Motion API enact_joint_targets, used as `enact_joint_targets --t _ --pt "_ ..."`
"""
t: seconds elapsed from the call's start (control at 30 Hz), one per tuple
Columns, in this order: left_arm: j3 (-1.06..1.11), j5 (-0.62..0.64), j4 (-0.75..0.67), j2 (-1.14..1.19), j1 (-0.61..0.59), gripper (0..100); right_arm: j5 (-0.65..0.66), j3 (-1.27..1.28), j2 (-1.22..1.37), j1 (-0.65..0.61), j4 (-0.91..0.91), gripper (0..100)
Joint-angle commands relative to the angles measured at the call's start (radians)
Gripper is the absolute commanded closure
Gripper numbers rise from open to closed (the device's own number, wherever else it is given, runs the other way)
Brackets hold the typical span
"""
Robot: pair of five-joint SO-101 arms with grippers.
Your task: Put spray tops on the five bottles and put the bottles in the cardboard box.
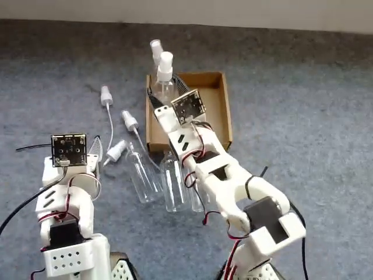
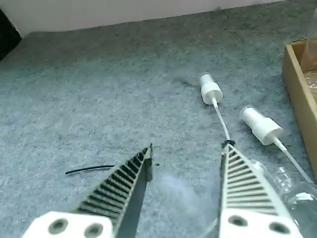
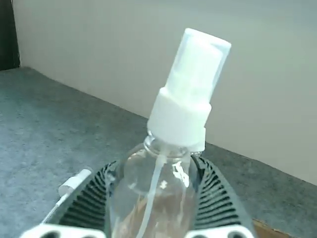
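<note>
Two arms, high view: left arm at the near left of the grey bench; right arm extended to the cardboard box.
Right gripper, high view: right gripper at the box's far left corner, fingers clamped on an upright capped bottle.
Second capped bottle, high view: second capped bottle just behind the held one; inside the box or not, I cannot tell.
Spray tops, high view: three loose spray tops lying on the bench left of the box.
Uncapped bottles, high view: uncapped bottles lying side by side just in front of the box, partly under the right arm.
Left gripper, left wrist view: left gripper low over the bench, fingers spread wide, nothing between them; two loose spray tops ahead, an uncapped bottle beside one finger, a black wire scrap on the bench.
Held bottle, right wrist view: ribbed fingers pressed to both sides of the clear body; seated spray top on the neck, dip tube inside.
</note>
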Motion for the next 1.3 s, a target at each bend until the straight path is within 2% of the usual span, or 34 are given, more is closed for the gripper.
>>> enact_joint_targets --t 0.0,0.6,0.77,1.27 --pt "-0.004 0.002 -0.023 -0.005 -0.007 79 0.015 -0.021 0.025 -0.002 -0.093 99.5" --pt "0.015 0.003 -0.028 -0.01 -0.007 79 0.018 -0.153 0.229 0.007 -0.162 99.5" --pt "0.019 0.003 -0.029 -0.01 -0.007 79 0.149 -0.196 0.282 0.005 -0.166 99.5" --pt "0.022 0.002 -0.029 -0.01 -0.007 79 0.15 -0.236 0.335 0.007 -0.166 99.5"
